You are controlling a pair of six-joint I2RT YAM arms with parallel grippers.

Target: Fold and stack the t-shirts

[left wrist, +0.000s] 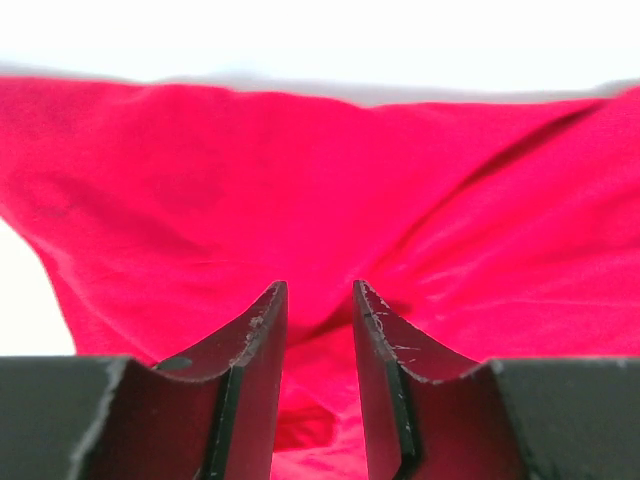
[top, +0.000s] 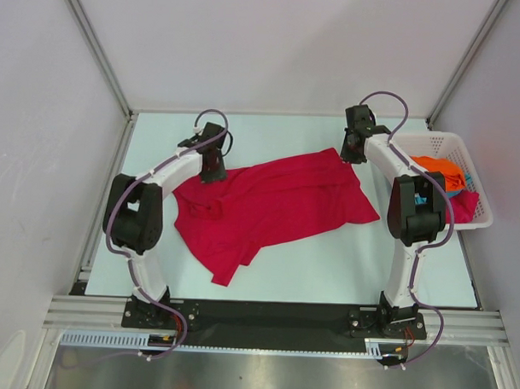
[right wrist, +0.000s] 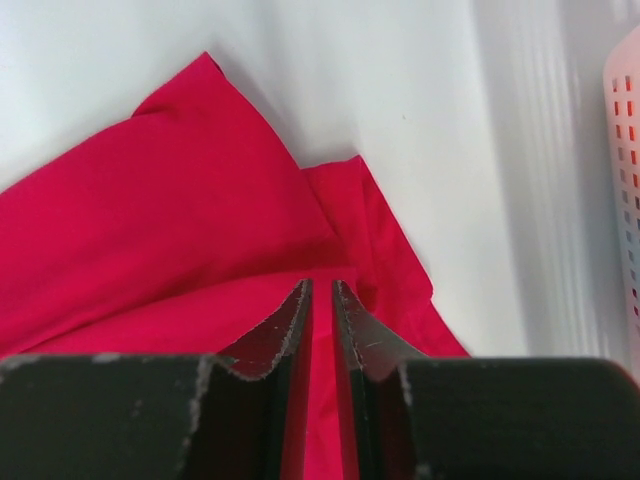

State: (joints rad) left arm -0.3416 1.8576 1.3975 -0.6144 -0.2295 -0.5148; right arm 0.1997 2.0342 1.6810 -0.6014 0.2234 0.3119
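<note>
Top external view: crimson t-shirt [top: 277, 204] lies spread and rumpled on the table [top: 326, 265]; left gripper [top: 212, 171] hovers over its far-left edge, right gripper [top: 354, 153] clamps its far-right corner, near the white basket [top: 441, 137].

Left gripper [left wrist: 318, 288], right gripper [right wrist: 320, 284]: jaws narrow.

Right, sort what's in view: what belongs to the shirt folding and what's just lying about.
Job: red t-shirt spread on the table, gripped by right gripper; orange t-shirt, teal cloth and more red cloth in the white basket.
Lying about: the white basket itself; the table.
</note>
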